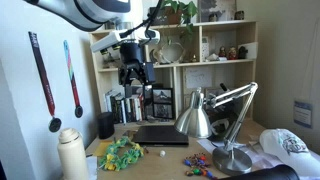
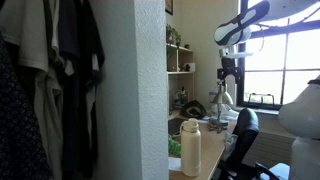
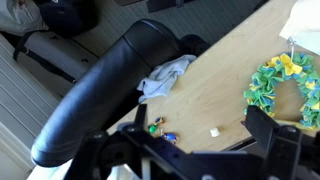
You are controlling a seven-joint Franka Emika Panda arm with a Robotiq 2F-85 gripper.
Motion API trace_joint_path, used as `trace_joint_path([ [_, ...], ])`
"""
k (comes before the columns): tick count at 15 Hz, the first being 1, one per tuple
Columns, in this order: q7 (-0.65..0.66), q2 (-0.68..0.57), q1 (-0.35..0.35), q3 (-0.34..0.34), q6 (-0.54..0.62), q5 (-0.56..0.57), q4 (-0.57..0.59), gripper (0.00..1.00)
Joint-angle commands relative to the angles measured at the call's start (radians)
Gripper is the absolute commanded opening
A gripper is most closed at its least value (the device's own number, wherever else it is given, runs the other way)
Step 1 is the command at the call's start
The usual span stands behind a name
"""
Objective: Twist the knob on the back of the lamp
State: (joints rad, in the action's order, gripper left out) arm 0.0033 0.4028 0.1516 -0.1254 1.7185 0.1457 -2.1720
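Above the desk [image 1: 168, 152], well over the level of the lamp [image 1: 203, 112], we find the gripper [image 1: 135, 74] hanging in front of the shelf unit [image 1: 215, 52]. We read its jaws as spread wide in the wrist view, with bare desk visible between the fingers [image 3: 278, 140] and nothing held. The lamp stands on its round base [image 1: 232, 158], off to one side of the gripper, with its shade [image 1: 194, 120] pointing mouth-down. The knob is too small to resolve in any view; we judge it to sit at the narrow upper end of the shade. The lamp does not appear in the wrist view. Gripper and lamp are well apart, with no contact. We judge the task not yet begun: approach, alignment on the shade's narrow end, closing on the knob and the twist itself are all left to do.
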Motion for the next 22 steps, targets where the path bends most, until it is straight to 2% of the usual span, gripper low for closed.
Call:
trace_joint_path([
  [1, 0.001, -0.001, -0.003, -0.003, -0.002, 0.001, 0.002, 1.00],
  [8, 0.007, -0.135, 0.013, -0.044, 0.044, -0.016, 0.170, 1.00],
  [12, -0.013, -0.279, 0.024, -0.092, 0.097, -0.056, 0.321, 1.00],
  [15, -0.032, -0.413, 0.037, -0.122, 0.092, -0.123, 0.452, 1.00],
  [22, -0.004, -0.621, 0.086, -0.120, 0.056, -0.185, 0.699, 1.00],
])
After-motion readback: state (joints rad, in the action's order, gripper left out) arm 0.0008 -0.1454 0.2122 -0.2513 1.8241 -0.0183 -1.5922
